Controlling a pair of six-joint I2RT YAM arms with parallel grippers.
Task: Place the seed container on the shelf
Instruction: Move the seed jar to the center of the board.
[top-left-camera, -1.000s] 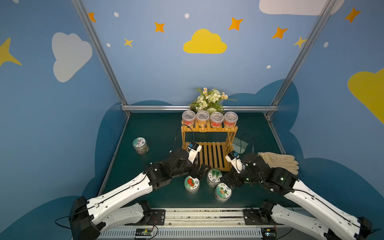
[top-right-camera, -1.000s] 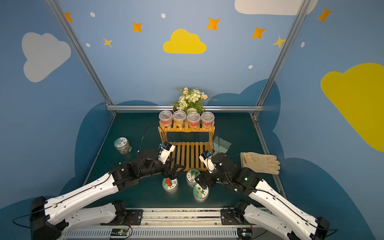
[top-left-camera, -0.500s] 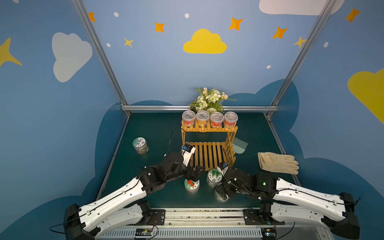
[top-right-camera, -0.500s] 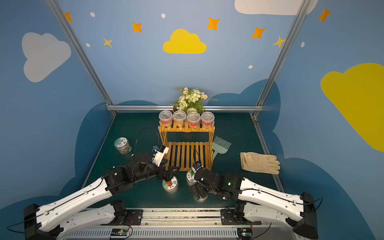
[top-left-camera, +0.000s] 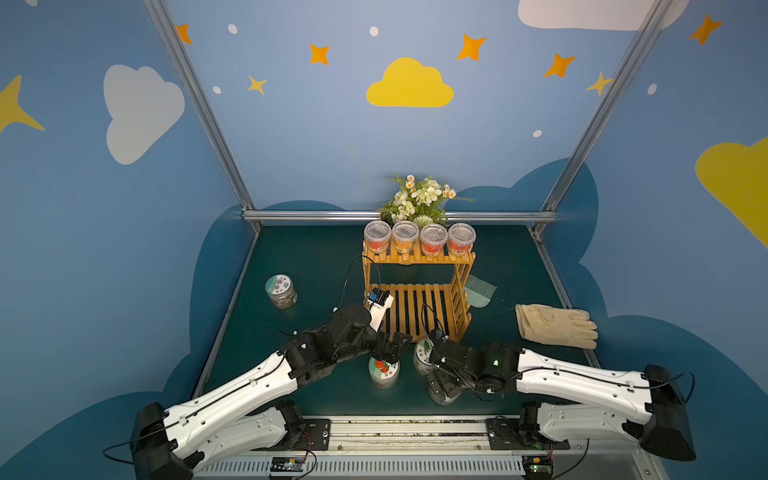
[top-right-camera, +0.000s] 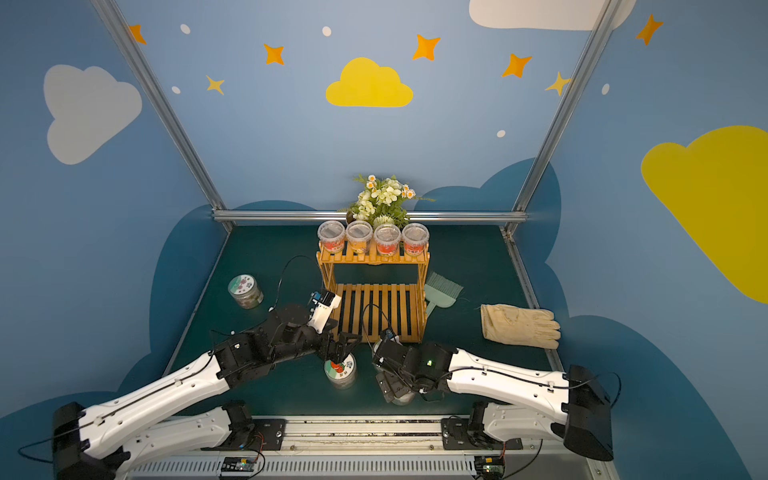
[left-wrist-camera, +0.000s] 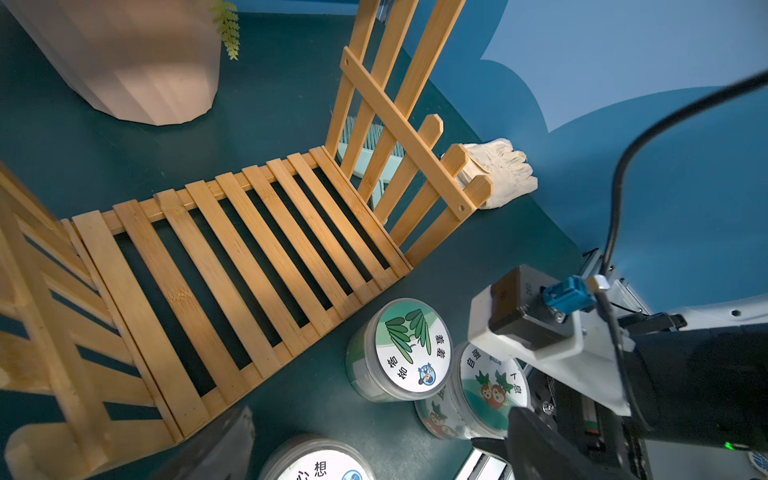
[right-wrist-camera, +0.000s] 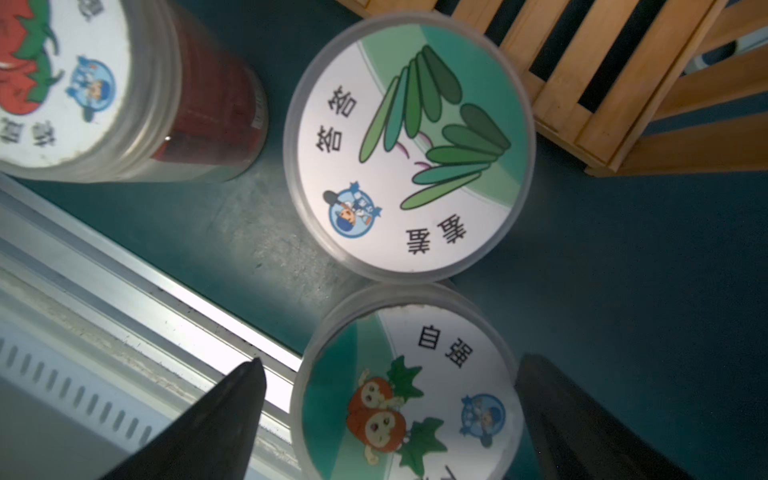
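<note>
In both top views my right gripper (top-left-camera: 444, 386) hangs over the seed container (top-left-camera: 445, 400), which stands near the front edge of the table (top-left-camera: 349, 399), short of the shelf (top-left-camera: 417, 259). The upper tier is already full with four jars (top-left-camera: 419, 241), so I judge the lower tier is the place. The headroom there looks low, and a high carry could clip the slats or shake those jars. My left gripper (top-right-camera: 340, 348), spread wide and empty, hovers over the tomato-lid jar (top-right-camera: 341, 372) close by. Two arms this near could knock each other.

In the left wrist view, the leaf-lid jar (left-wrist-camera: 411, 353) stands between the container (left-wrist-camera: 492, 388) and the shelf's lower slats (left-wrist-camera: 232, 257), right in the straight path. A direct push forward would shove it.

In the right wrist view my jaws stand released, one finger (right-wrist-camera: 216, 419) on each side of the container (right-wrist-camera: 415, 399), neither touching it. The leaf-lid jar (right-wrist-camera: 409, 145) seems to touch its rim, so a lift could drag or tip that neighbour. An off-centre pinch on the smooth round wall could let the container slip.
</note>
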